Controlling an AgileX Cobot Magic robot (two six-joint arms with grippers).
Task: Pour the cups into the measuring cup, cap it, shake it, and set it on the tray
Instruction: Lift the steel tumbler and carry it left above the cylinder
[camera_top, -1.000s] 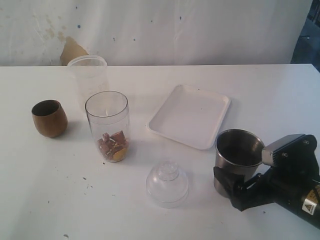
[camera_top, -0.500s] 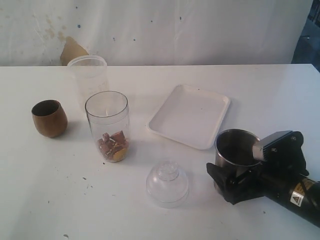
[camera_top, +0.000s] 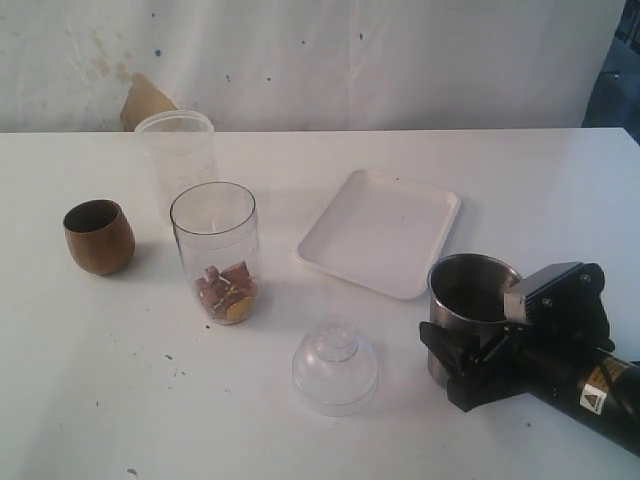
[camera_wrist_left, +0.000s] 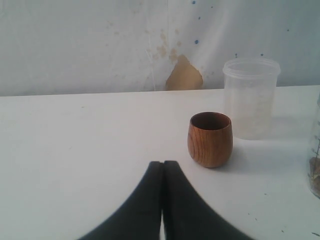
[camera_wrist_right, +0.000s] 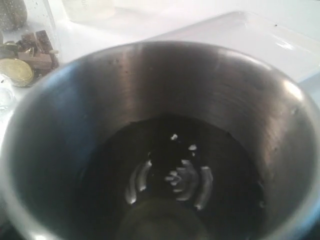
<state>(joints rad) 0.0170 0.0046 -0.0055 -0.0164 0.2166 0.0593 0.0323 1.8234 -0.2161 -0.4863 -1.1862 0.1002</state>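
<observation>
Two jaws of the right gripper straddle the steel tumbler at lower right; they're clamped. Squeeze firmly and lift level, looks like liquid inside. Left gripper is pinched closed, empty.

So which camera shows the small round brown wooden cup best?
Left wrist view: the small round brown wooden cup stands close, unobstructed. Exterior view shows the cup smaller; right wrist view hardly, if at all.

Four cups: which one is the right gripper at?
The steel tumbler, the only metal one, beside the white tray. The right gripper is at its side; the wooden cup, frosted cup and clear tumbler stand across the table.
</observation>
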